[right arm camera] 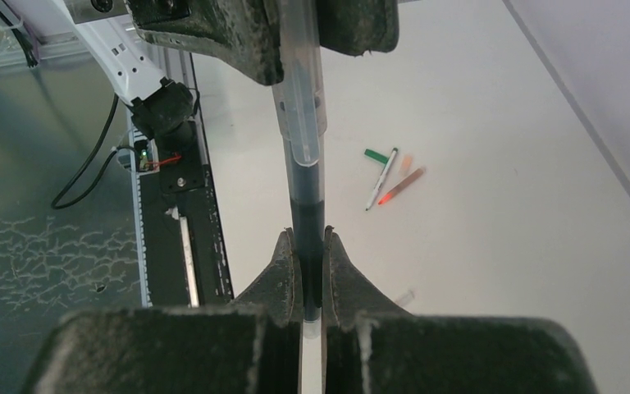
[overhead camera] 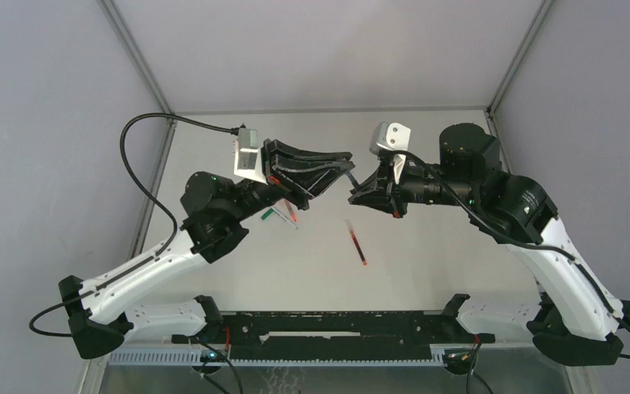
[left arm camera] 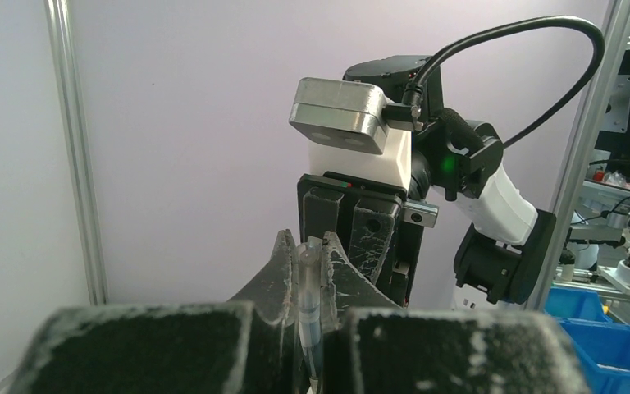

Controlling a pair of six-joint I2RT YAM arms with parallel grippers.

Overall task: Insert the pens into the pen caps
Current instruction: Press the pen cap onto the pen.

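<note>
- Our right hand (right arm camera: 310, 250) is clenched on a dark pen (right arm camera: 307, 205), held above the bench (right arm camera: 476, 271).
- Our left hand (left arm camera: 310, 254) grasps a clear cap (right arm camera: 302, 107), facing the right hand; the pen's end sits inside it.
- We see a red pen (overhead camera: 356, 242) lying on the bench beneath, a green pen (right arm camera: 381, 179) further left.

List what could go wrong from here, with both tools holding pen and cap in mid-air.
1. The right tool grips the black pen only at its fingertips. Pushing it into the clear cap, held by the left tool, may make it slip or tilt.
2. Either piece, if released early, would drop onto the table.
</note>
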